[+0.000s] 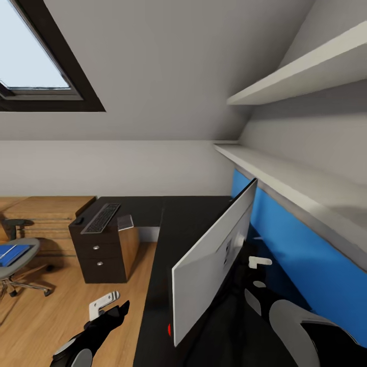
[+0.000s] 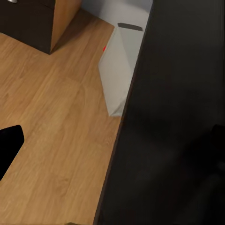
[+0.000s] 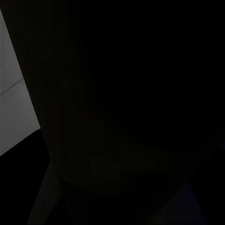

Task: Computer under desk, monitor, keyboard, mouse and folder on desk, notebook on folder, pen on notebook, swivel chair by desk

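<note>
While the folder [image 1: 12, 253] lies on the chair [image 1: 18, 260] at far left, the keyboard [image 1: 100, 217] sits on the desk [image 1: 168, 239] above the drawers. Left gripper [image 1: 109, 304] hovers over floor, right gripper [image 1: 260, 265] behind the tilted monitor [image 1: 214, 260]; finger spread unclear on both. Computer [image 2: 119, 70] stands under the desk edge.

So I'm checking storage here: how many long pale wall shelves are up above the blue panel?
2. The lower pale wall shelf runs just above the blue wall panel; the upper pale shelf sits higher on the sloped wall. More may lie outside the picture.
</note>
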Controlling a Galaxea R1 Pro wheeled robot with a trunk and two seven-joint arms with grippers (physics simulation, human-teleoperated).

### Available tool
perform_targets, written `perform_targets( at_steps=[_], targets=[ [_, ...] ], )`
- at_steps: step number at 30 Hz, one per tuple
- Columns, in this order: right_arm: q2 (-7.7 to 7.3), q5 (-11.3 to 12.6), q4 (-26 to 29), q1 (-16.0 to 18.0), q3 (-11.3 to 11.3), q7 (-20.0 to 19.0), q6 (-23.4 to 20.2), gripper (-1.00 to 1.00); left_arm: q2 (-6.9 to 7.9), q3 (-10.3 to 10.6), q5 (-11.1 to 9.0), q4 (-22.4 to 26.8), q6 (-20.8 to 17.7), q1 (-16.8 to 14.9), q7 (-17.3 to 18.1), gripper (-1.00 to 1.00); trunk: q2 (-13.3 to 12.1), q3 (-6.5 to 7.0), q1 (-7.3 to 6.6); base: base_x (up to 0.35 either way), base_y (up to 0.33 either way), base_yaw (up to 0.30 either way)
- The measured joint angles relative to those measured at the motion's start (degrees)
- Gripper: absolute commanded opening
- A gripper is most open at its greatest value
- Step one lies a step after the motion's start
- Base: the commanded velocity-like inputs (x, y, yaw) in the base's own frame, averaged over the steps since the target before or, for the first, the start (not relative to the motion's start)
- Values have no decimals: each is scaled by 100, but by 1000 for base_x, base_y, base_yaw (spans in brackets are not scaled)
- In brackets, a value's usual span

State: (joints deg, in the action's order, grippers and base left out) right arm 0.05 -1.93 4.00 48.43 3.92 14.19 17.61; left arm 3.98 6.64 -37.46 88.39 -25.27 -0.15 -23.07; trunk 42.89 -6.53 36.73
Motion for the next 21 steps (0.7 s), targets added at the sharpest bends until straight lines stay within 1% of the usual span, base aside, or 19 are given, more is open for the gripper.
perform_targets(
  at_steps=[8,13,17,21],
  targets=[
    [-3,-4,1,0,3,2,5,-100,-6,1,-8,0,-8,0,0,100,0,0,1,122,-216,0],
    [-6,-2,1,0,9,-1,5,-100,-1,1,-10,1,-9,0,0,100,0,0,2,17,-92,0],
    [-6,-1,1,-1,-14,-3,6,-100,1,-5,-16,1,-9,0,0,100,-1,0,4,-175,-19,0],
    [-4,3,1,-1,16,-2,5,-100,1,-8,-17,1,-9,0,0,100,0,0,3,-134,-73,0]
  ],
)
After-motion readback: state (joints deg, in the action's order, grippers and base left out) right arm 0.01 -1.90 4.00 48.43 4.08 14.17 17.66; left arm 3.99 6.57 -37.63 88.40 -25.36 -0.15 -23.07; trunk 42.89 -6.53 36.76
